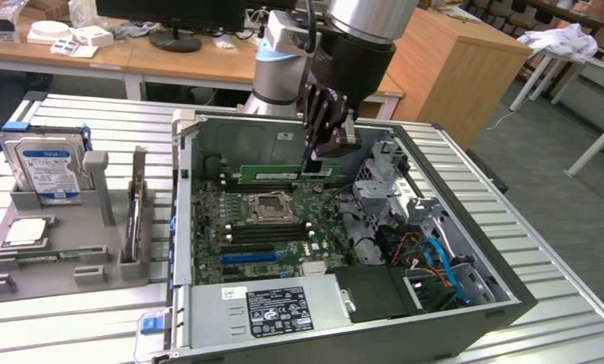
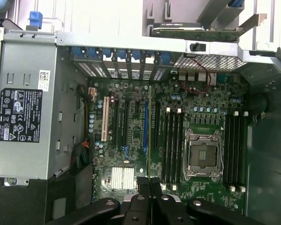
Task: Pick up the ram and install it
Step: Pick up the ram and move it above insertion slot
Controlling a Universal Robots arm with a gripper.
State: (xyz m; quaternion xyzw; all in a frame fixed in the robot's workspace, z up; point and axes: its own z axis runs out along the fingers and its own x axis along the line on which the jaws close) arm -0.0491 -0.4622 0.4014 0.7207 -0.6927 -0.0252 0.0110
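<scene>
Over on the exterior view's left, the grey tray is sitting with the hard drive standing in it and the processor chip lying flat; nothing there is being touched. Coming across, the case wall is rising as the first hard edge. Inside it the motherboard is lying open, with the processor socket and the black memory slots beside it.

The ram is hanging level above the board, well clear of the case's inner wall behind it. The gripper is clamping its fingers together on the stick's end toward the exterior view's right. In the wrist view the ram is showing edge-on, a thin line running out from the gripper, with the memory slots just beside that line.

What is worrying me is that one-ended grip: the free end could be sagging or twisting, so the stick might be meeting a slot skewed and jamming, or scraping the socket nearby.

Further right, the drive cage and loose cables are crowding the arm. The open room is lying over the middle of the board and straight upward.
</scene>
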